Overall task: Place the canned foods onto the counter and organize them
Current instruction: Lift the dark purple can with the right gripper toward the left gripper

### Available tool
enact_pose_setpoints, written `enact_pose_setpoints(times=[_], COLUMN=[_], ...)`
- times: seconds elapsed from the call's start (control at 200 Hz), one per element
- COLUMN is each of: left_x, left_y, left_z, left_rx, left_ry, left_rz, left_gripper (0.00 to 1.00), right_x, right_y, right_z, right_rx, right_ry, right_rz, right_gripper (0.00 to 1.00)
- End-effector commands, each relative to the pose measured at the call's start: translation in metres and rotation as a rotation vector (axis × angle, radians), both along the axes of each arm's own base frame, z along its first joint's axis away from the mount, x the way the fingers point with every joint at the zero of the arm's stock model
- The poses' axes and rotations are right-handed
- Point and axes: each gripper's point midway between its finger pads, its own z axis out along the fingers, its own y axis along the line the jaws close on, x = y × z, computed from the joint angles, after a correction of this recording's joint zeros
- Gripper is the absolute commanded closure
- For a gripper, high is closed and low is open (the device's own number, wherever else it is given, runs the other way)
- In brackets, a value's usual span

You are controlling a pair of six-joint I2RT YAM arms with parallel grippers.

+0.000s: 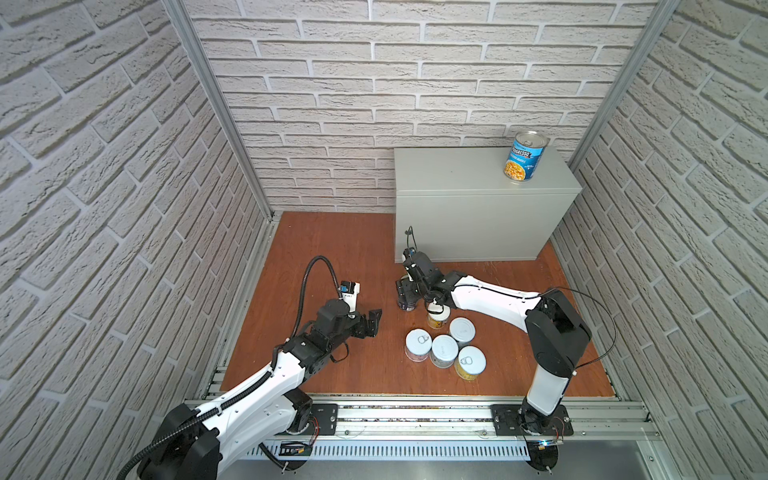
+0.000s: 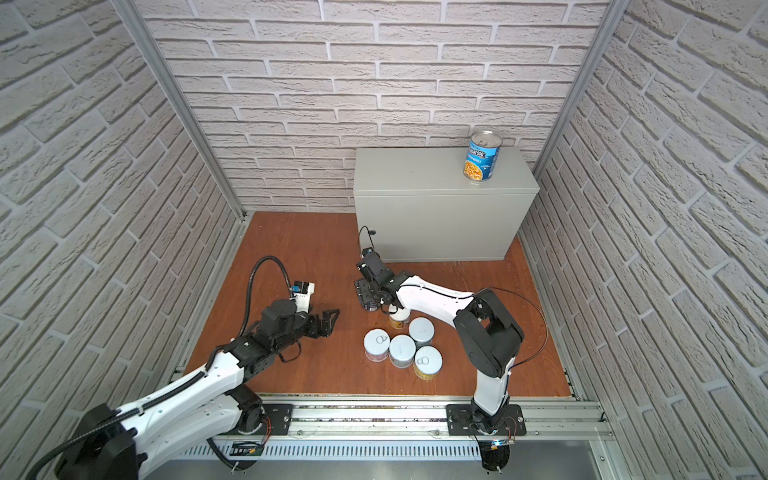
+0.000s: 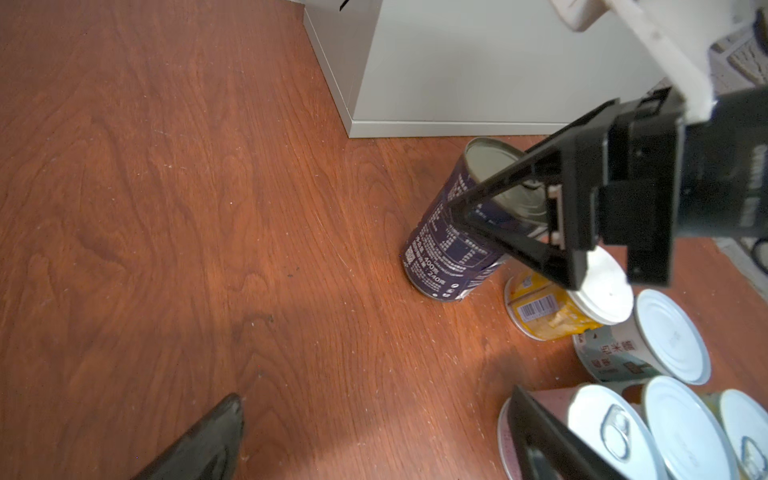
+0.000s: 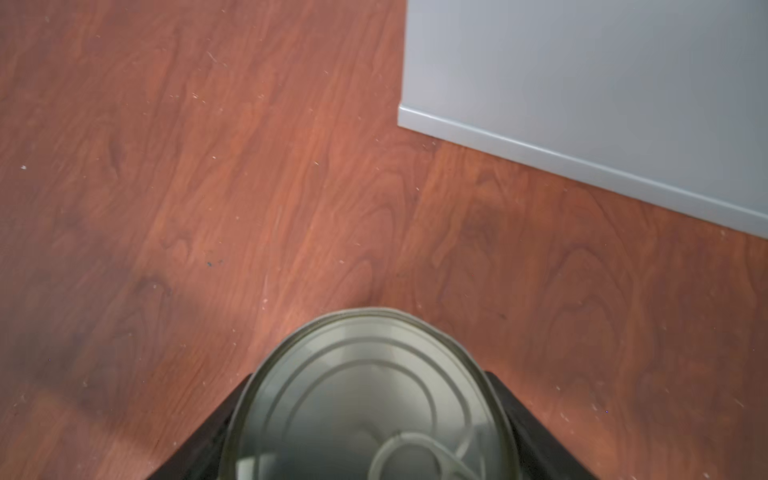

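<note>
In both top views there are seven metal cans. One tall blue Progresso soup can (image 1: 524,158) stands upright on the light grey metal box-shaped worktop (image 1: 457,174), near its right end. Six stand on the reddish-brown wooden floor (image 1: 324,257): one tall dark navy can (image 1: 405,307) and five short cans (image 1: 444,351), four of them clustered and one yellow-labelled under the right arm. The left gripper (image 1: 371,322) hangs empty, jaws spread.

The left wrist view shows six cans: the dark navy can (image 3: 449,249) and five short ones.

The right wrist view shows one: the right gripper (image 1: 409,296) has two black fingers (image 4: 540,436) clamped on the dark navy can, either side of its lid.
</note>
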Motion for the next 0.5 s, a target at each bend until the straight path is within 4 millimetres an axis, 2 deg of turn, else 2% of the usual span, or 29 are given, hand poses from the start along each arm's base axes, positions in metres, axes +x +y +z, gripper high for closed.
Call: enact_pose_setpoints(times=[0.0,0.125,0.325,0.495], left_x=[0.010,0.014,0.005,0.004], left_y=[-0.011,-0.026,-0.059,-0.071], left_z=[0.012,0.014,0.021,0.030], left_rx=[0.012,0.027,-0.013,-0.031], left_ry=[-0.103,-0.144,-0.190,-0.213], left_rz=[-0.058,-0.142,-0.310,-0.351], left_gripper=[0.02,0.02,0.02,0.02], right_x=[0.009,0.012,0.012,0.008], right_y=[0.005,0.001,0.003,0.005], right_z=[0.057,0.065,0.078,0.092], right_rx=[0.143,0.189,0.237,0.271], right_ry=[-0.089,-0.058,-0.031,-0.024], right_rz=[-0.017,-0.030,-0.026,-0.005], right_gripper=[0.46,0.46,0.47,0.47])
